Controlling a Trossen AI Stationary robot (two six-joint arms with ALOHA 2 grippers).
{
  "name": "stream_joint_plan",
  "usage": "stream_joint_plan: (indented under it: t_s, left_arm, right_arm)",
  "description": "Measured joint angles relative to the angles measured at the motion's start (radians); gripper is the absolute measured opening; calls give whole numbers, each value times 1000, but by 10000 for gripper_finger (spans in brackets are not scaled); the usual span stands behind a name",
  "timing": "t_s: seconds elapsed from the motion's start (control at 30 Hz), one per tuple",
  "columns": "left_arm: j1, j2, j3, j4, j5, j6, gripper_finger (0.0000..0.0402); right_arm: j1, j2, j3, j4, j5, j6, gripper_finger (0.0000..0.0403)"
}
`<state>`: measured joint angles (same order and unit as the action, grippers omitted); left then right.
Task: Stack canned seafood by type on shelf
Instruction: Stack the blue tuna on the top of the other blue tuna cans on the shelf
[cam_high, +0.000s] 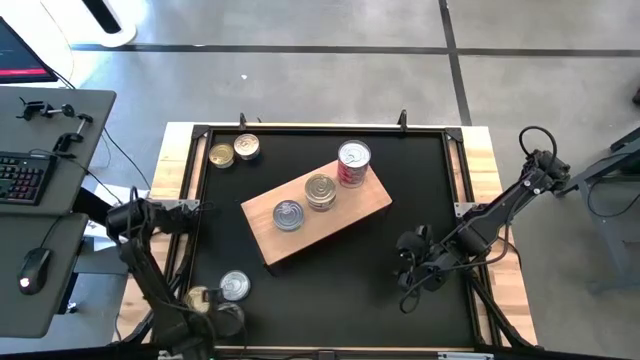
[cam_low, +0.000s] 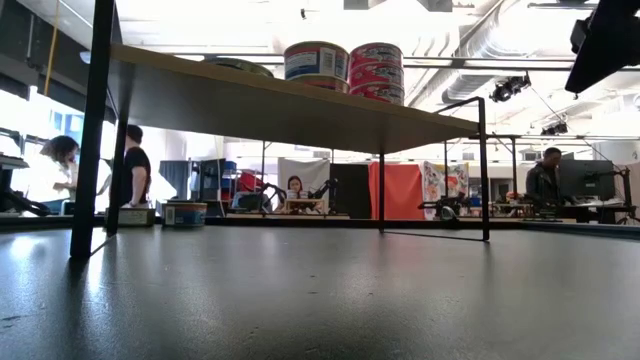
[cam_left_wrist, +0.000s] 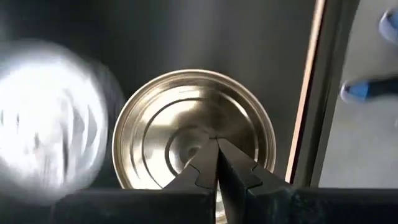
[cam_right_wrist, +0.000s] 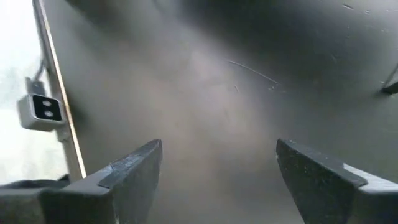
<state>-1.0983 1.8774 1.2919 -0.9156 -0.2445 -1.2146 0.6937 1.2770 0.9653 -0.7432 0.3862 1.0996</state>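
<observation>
Right end effector (cam_high: 412, 262) spread wide over bare matte desk (cam_high: 420, 190) right of the wooden shelf (cam_high: 316, 212); left end effector (cam_left_wrist: 216, 163) pressed together above a ribbed gold tin (cam_left_wrist: 193, 127).

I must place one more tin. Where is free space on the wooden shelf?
The shelf's near-left end, beyond the silver tin, is bare, as is its edge strip facing the right end effector. The far end is crowded: gold-topped stack, red-labelled stack.

Premises: open-plan robotics lab or workshop. Evidence: exposed ceiling ductwork (cam_low: 520, 40), people (cam_low: 130, 170) at distant workbenches, an operator desk (cam_high: 50, 200) with keyboard (cam_high: 22, 178) and mouse (cam_high: 34, 268) beside the black test table (cam_high: 420, 180).
</observation>
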Motion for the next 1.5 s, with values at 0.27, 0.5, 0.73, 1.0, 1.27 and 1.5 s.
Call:
stream_joint_plan:
  t_s: [0.27, 0.5, 0.73, 1.0, 1.27, 1.5]
  left_arm:
    - [137, 39, -2, 248, -113, 278, 0]
    - [294, 117, 15, 466, -181, 439, 0]
    - [409, 214, 106, 619, -195, 632, 0]
    - [514, 357, 272, 717, -213, 755, 0]
    - [551, 365, 409, 588, -197, 893, 0]
    - [491, 306, 419, 388, -269, 810, 0]
  right_arm:
    - [0, 0, 0, 93, 4, 1, 307]
    - [0, 0, 0, 130, 5, 1, 307]
    - [1, 0, 0, 132, 2, 29, 307]
    - [1, 1, 0, 132, -11, 46, 307]
    - [1, 2, 0, 130, -13, 46, 307]
    - [3, 107, 0, 145, -34, 45, 252]
